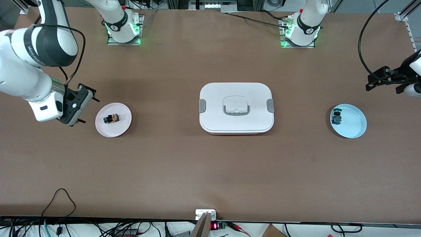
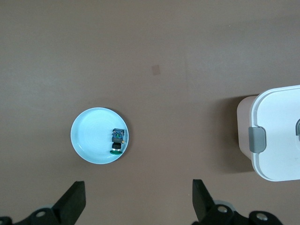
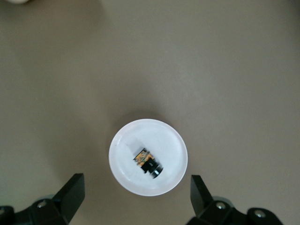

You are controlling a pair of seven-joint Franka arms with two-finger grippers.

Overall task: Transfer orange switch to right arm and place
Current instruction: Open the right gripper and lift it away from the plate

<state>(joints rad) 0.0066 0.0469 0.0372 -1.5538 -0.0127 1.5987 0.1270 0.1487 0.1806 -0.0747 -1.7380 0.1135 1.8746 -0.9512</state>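
I see the orange switch (image 1: 111, 118) lying on its side in the pink plate (image 1: 102, 128) at the right arm's end of the table, and the right gripper (image 1: 86, 105) hangs just beside that plate with its fingers spread wide and empty — it is backing away, with the switch left in the plate. The left gripper (image 1: 383, 80) waits wide open and empty near the blue plate (image 1: 355, 126), which holds the green-blue switch (image 1: 336, 117). The white box (image 1: 236, 108) sits mid-table, well apart from both plates — bare tabletop all round.
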